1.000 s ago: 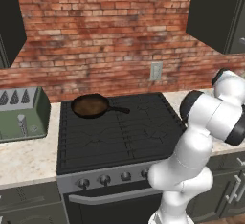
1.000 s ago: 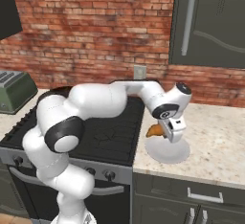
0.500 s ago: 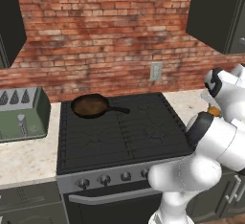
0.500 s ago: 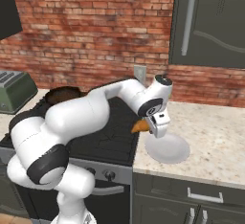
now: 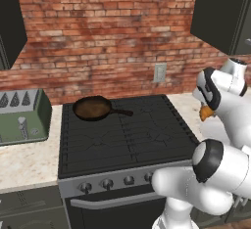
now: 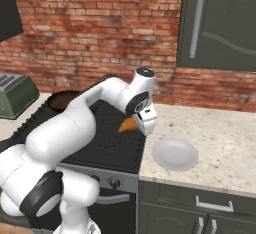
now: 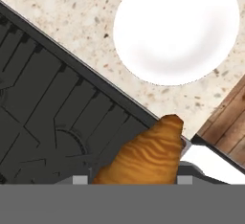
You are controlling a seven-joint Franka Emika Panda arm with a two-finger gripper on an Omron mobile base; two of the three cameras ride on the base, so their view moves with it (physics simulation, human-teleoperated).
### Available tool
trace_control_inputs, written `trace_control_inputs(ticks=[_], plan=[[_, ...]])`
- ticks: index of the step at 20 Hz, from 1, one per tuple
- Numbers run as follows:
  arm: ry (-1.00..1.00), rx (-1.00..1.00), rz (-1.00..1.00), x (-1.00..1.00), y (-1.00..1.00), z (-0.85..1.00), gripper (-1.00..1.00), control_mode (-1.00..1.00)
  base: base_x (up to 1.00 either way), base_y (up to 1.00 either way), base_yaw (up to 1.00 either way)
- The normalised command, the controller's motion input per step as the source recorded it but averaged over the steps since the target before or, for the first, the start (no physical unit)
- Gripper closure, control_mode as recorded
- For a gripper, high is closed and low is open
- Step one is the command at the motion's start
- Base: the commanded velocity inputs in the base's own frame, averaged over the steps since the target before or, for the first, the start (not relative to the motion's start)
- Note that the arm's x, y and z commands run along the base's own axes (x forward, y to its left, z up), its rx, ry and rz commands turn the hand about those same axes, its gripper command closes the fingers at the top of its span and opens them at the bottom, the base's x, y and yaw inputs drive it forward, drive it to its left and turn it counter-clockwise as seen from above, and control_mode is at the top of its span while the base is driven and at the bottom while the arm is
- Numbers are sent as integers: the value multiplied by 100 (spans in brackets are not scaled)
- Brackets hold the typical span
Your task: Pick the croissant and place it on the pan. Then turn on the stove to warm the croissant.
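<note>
My gripper (image 6: 134, 126) is shut on the orange-golden croissant (image 6: 127, 124) and holds it in the air above the right edge of the stove (image 6: 112, 138). The croissant (image 7: 143, 156) sits between the fingers in the hand view, with black grates to its left and the counter beyond. From the left base view the croissant (image 5: 206, 112) peeks out beside the white arm at the right. The dark pan (image 5: 93, 107) rests on the stove's back left burner, its handle pointing right. The row of round knobs (image 5: 117, 181) lines the stove's grey front.
A flat white plate (image 6: 175, 154) lies bare on the speckled counter right of the stove. A green toaster (image 5: 22, 118) stands on the counter to the left. Brick wall and dark cabinets rise behind.
The arm has carried the croissant leftward, off the white plate and over to the stove's right edge. The grip stayed shut on it.
</note>
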Motion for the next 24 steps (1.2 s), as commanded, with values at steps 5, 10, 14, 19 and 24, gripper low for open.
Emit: trace_control_inputs(ticks=[5,10,14,19,24], plan=[[7,-1,11,0,62,23,100,-100,0,0,0],[10,0,17,0,58,11,100,-100,0,0,0],[13,0,20,0,54,6,100,-100,0,0,0],[18,1,24,0,51,6,100,-100,0,0,0],[14,1,27,0,46,2,100,-100,0,0,0]])
